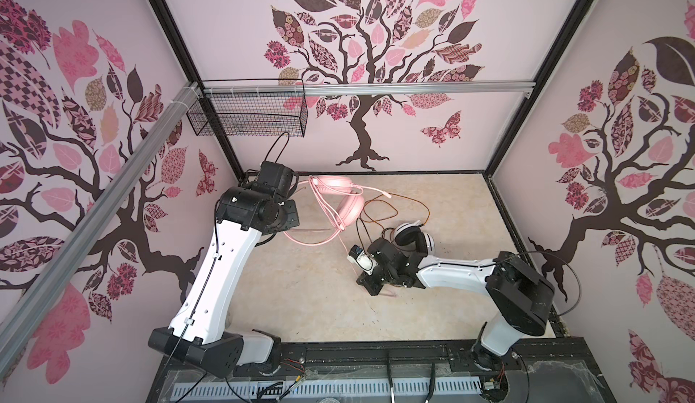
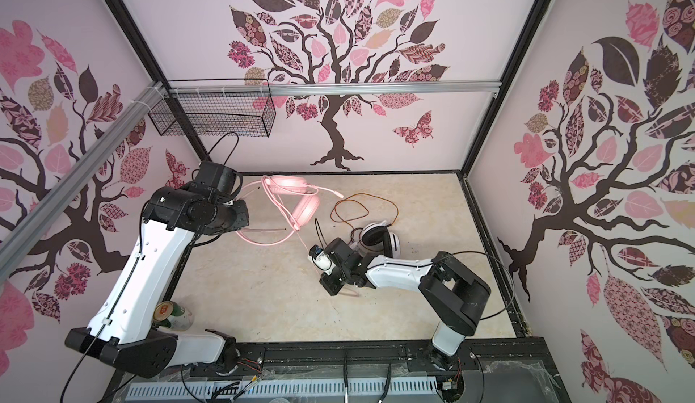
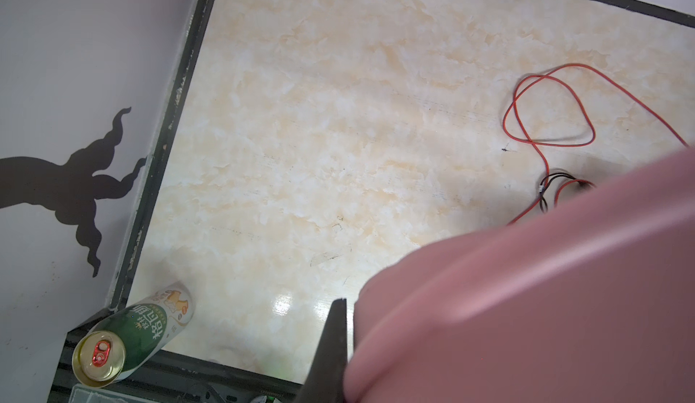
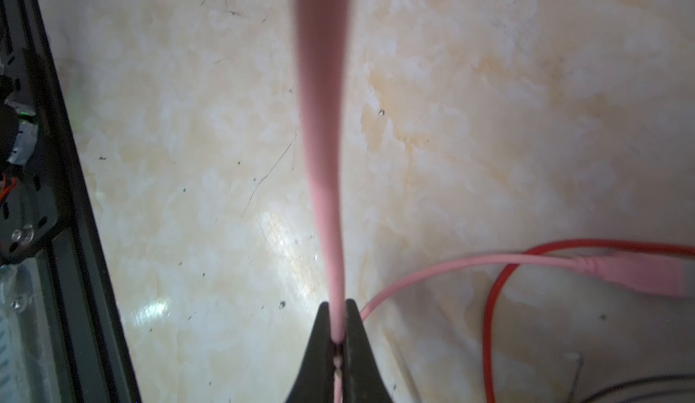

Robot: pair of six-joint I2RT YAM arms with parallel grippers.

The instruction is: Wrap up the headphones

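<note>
Tension explains this pose: pink cable (image 4: 323, 126) is pinched between the closed jaws of the right gripper (image 4: 338, 339), just beside the white-and-black headset (image 1: 413, 241). From there it runs taut to the pink headset (image 1: 348, 203), which sits near the white-and-black one on the left arm's side. The left gripper (image 3: 344, 307) is closed too, apparently on the pink headset's band, though only one finger shows. Anchoring it probably lets the cable be wound round. Loose orange-red cable (image 4: 489, 326) loops beyond the white-and-black headset, unwrapped; the pink plug (image 4: 639, 273) lies free.
</note>
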